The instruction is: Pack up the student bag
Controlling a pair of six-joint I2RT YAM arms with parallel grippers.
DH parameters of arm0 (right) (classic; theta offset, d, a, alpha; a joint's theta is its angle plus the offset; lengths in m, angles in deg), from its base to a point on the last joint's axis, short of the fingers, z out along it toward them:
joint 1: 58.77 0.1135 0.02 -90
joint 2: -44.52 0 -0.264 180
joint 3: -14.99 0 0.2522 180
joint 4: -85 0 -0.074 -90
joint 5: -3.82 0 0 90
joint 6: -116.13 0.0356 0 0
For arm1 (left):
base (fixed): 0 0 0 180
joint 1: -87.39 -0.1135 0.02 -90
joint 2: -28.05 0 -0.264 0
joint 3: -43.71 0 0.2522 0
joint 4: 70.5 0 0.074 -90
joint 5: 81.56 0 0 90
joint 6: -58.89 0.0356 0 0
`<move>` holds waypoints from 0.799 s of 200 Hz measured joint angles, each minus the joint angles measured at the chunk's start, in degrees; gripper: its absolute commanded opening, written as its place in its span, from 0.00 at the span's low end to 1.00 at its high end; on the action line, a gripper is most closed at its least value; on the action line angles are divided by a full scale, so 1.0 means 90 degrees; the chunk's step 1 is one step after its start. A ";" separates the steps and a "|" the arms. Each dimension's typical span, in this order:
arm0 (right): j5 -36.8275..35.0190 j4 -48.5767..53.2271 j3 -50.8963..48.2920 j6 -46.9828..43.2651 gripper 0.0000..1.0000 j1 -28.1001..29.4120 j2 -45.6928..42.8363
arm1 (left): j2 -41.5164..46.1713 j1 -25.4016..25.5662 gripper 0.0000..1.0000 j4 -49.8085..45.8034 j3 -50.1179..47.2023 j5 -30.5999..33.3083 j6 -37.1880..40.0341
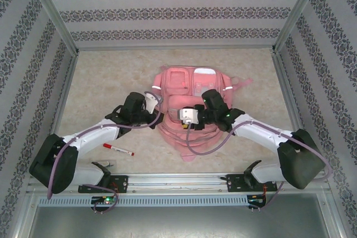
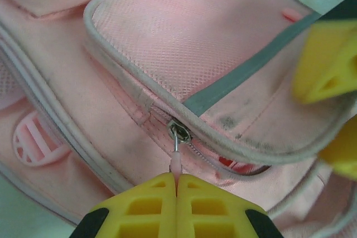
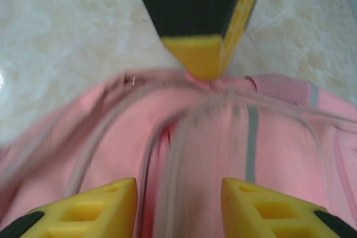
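The student bag [image 1: 192, 96], a pink backpack with grey piping and pale strips, lies flat in the middle of the table. My left gripper [image 2: 177, 179] is shut on the small pink zip pull [image 2: 176, 163] of a front pocket, just below the metal slider [image 2: 179, 132]. The pocket mouth gapes a little to the right of the slider, with something red [image 2: 234, 164] inside. My right gripper [image 3: 178, 193] is open and hovers low over the same pocket's piped edge [image 3: 184, 137], which looks blurred. It faces the left gripper's fingers [image 3: 201, 54]. In the top view both grippers meet over the bag's lower left, the left [image 1: 162, 107] and the right [image 1: 177, 116].
A red and white pen [image 1: 117, 149] lies on the table in front of the left arm. Patterned walls and metal posts enclose the table on three sides. Bare tabletop [image 1: 100, 82] lies to the left and right of the bag.
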 measured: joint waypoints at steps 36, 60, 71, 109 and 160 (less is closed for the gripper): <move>-0.1022 -0.0328 0.0114 0.0134 0.21 0.0478 0.0464 | 0.0262 0.0287 0.00 0.0090 -0.0090 0.0078 -0.0189; -0.1290 -0.0410 0.0112 -0.0126 0.00 0.0585 0.0464 | 0.0464 0.0306 0.00 0.0104 -0.0180 0.0423 -0.0151; -0.1236 -0.0401 0.0104 -0.0233 0.00 0.0554 0.0393 | 0.0585 0.0306 0.00 0.0109 -0.0257 0.0687 -0.0058; -0.0665 -0.0296 -0.0019 -0.0571 0.00 0.0282 -0.0010 | 0.0583 0.0107 0.00 0.0158 -0.0372 0.1144 0.0457; 0.0019 -0.0134 -0.0112 -0.0704 0.00 -0.0056 -0.0219 | -0.0170 -0.0041 0.67 0.0663 -0.0372 -0.0838 0.1800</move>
